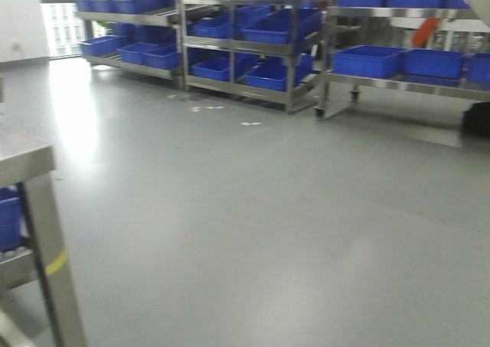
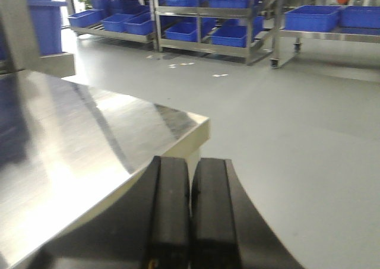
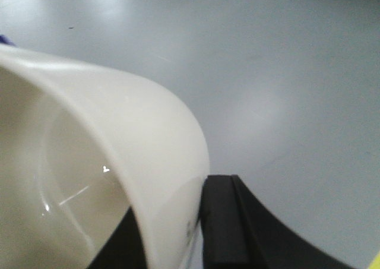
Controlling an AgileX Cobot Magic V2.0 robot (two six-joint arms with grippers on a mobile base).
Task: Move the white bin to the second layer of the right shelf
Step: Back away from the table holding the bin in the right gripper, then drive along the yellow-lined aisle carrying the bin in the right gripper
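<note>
Cream-white plastic fills the right wrist view: the white bin [image 3: 119,138] has its wall pinched in the right claw [image 3: 172,233], with one black finger [image 3: 222,221] outside the wall and the other just showing on the inner side, and only grey floor [image 3: 285,73] behind it. The left claw [image 2: 190,209] is level and points across the room, its two fingers pressed together with nothing between them, just beside the corner of a shiny steel table [image 2: 89,150]. Most of the bin is cut off by the frame, so only part of its rim and inside shows. Neither arm appears in the front view, which is blurred. There a steel table leg [image 1: 46,263] with a yellow mark stands at the left with a blue crate [image 1: 9,220] under the top. Across the bare floor stand steel racks [image 1: 291,56] loaded with more blue crates, too soft to make out their rails.
</note>
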